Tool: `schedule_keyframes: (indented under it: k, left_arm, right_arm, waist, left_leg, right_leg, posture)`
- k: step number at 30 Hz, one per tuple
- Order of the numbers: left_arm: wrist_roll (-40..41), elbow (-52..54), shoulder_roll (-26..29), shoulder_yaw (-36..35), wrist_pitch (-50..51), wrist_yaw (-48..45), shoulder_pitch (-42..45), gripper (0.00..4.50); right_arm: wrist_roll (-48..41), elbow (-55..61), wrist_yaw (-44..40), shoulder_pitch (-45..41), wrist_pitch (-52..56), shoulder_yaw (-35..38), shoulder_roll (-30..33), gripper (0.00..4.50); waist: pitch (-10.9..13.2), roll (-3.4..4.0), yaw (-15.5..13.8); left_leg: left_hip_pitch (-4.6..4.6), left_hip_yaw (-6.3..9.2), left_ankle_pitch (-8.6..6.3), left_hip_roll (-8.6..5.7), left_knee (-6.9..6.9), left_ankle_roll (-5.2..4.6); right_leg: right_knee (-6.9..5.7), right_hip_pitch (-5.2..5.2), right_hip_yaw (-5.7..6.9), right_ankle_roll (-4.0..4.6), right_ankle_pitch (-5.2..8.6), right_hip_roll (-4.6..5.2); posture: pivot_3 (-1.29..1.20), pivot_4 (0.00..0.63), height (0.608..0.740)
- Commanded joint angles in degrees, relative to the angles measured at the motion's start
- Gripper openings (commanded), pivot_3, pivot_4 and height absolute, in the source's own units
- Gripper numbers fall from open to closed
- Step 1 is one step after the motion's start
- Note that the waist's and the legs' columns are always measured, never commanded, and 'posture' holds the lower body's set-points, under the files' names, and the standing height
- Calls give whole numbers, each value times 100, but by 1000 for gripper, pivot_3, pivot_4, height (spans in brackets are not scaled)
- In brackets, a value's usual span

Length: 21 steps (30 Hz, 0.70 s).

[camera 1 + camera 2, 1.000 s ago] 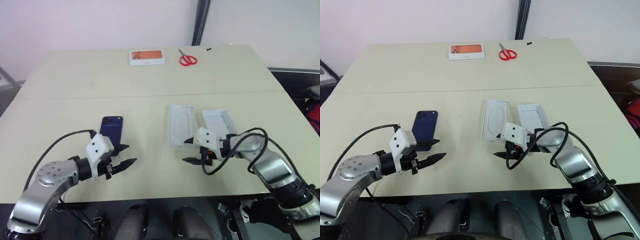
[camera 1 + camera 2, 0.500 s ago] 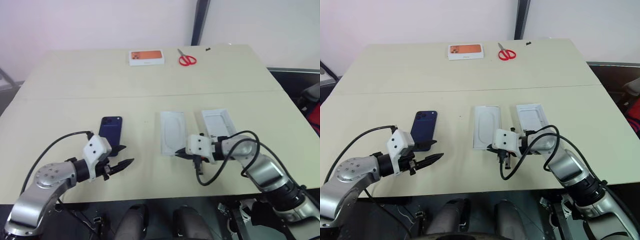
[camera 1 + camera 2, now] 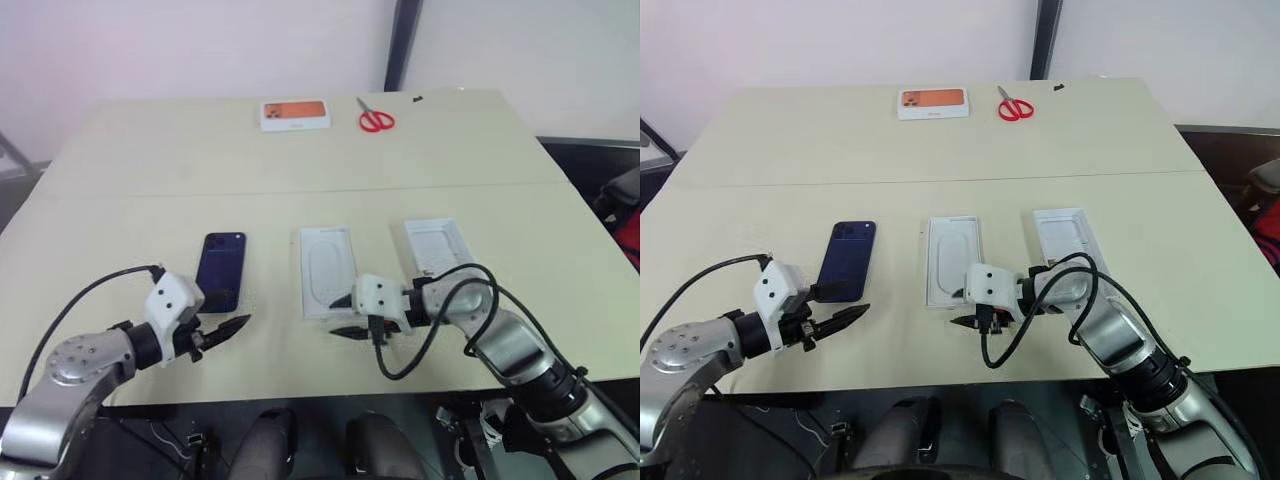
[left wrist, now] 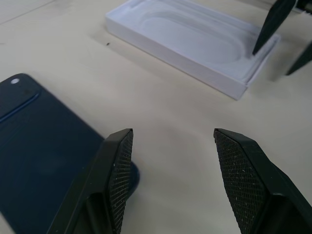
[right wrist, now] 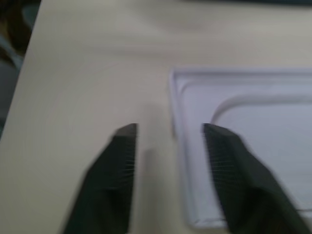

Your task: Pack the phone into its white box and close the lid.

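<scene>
Partly hidden: white box (image 3: 328,271) near edge behind right gripper (image 3: 343,315).

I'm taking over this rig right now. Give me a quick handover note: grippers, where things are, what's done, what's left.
Left gripper: open, empty, just near of the phone.
Right gripper: open, empty, at the near end of the white box.
The phone lies flat on the table, left of the white box. The lid lies on the right, hollow side up.
Done: nothing packed.
Left: phone into box, lid on.
</scene>
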State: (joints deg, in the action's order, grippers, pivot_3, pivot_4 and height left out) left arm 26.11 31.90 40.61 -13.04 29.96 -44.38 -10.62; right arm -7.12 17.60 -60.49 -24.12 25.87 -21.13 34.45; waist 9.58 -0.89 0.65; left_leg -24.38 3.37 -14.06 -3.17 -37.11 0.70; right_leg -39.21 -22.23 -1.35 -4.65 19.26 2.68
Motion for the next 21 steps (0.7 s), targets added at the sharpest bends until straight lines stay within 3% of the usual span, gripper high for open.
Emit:
schedule_keyframes:
  k: [1,4,5,6,8,11,12,21]
  left_arm:
    - [359,87,-68,-468,320,291,108,2783]
    - [789,-153,-194,-851,988,765,419,2783]
    - [912,-294,-255,-995,1257,991,570,2783]
    - [978,-423,-299,-1107,1484,1200,704,2783]
    - [950,-820,-378,-1293,1874,1694,1041,3325]
    - [1145,-1226,-517,-1581,2515,2257,1542,4500]
    - [1221,-1366,-565,-1673,2752,2440,1755,4500]
    - [1550,-2356,-629,-1569,4590,2971,3062,4500]
  right_arm:
    - [-638,154,224,-543,485,628,-355,3541]
    - [-702,-73,557,-1046,827,651,-766,3541]
    - [-628,-202,697,-1206,919,569,-924,3240]
    - [-535,-329,818,-1334,980,468,-1057,2915]
    - [-157,-731,1068,-1594,932,93,-1310,2106]
    - [226,-1287,1346,-1852,747,-296,-1681,473]
    - [353,-1494,1459,-1943,686,-409,-1826,47]
    - [1463,-2739,1978,-2410,52,-1327,-2598,47]
  waist:
    - [0,0,7]
    - [0,0,6]
    - [0,0,8]
    - [-1,0,11]
    - [-1,0,12]
    - [-2,-2,9]
    - [-2,-4,9]
    - [-5,-10,49]
  left_leg:
    - [0,0,0,0,0,0]
    - [0,1,0,0,1,0]
    - [0,2,0,0,1,0]
    - [2,3,0,0,0,0]
    - [2,2,0,-1,-1,0]
    - [1,3,2,-2,-3,3]
    - [1,2,2,-2,-4,3]
    - [0,3,25,-3,-6,42]
  right_leg:
    - [-1,-1,0,0,0,0]
    - [-3,-3,1,0,0,-1]
    - [-5,-4,2,0,0,-2]
    - [-5,-3,3,0,0,-2]
    - [-6,-4,3,-1,0,-2]
    - [-12,-14,6,-1,-1,-3]
    - [-12,-14,5,-1,-1,-3]
    - [-23,-33,6,-2,-1,-5]
  posture:
    - [0,150,740]
    - [0,150,740]
    - [0,150,740]
    - [0,150,740]
    - [0,150,740]
    - [0,150,740]
    - [0,150,740]
    - [0,150,740]
